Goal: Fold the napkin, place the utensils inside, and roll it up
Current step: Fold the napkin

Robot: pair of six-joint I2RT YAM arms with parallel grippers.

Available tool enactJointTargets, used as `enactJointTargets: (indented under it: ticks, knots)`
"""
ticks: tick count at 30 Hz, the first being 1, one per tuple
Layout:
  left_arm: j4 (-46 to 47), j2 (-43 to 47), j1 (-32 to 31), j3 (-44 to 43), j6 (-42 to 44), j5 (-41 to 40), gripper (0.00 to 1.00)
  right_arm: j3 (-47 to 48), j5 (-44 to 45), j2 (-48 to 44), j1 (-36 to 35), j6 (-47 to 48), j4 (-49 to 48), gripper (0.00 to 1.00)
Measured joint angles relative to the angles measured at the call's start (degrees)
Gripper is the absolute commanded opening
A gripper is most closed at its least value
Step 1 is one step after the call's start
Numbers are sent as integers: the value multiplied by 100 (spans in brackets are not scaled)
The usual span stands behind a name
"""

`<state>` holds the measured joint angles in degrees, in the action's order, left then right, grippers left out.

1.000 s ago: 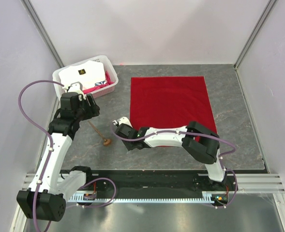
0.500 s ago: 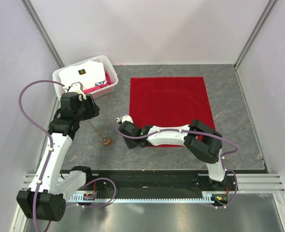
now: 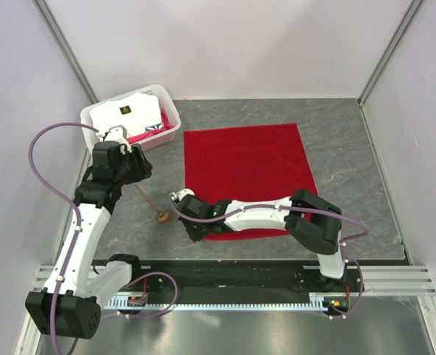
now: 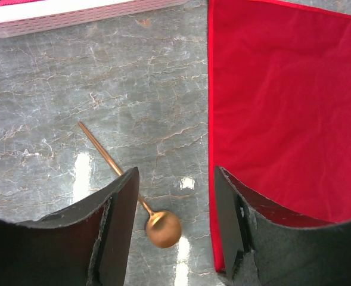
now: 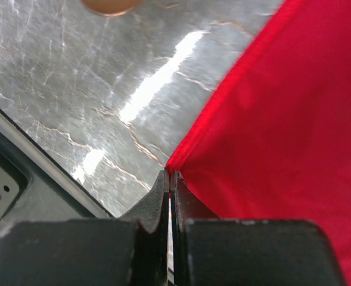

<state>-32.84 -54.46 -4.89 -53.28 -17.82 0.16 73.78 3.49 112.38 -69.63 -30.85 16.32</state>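
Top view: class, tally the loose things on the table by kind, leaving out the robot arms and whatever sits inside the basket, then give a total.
Napkin: 1
Spoon: 1
Basket: 1
Total: 3

The bright red square cloth napkin (image 3: 246, 174) lies spread flat in a single layer on the grey tabletop, slightly skewed, its near-left corner pinched in the right gripper (image 5: 170, 176). The small brown wooden spoon (image 3: 151, 204) rests just left of it, not touching, with its round bowl nearest and its thin handle angled away-left.
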Motion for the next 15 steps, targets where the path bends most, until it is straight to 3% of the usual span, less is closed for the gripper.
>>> enactJointTargets:
  ticks: [15]
  knots:
    - [2,0,0,0,0,0,60,-125,509,-769,1513,570,179,0]
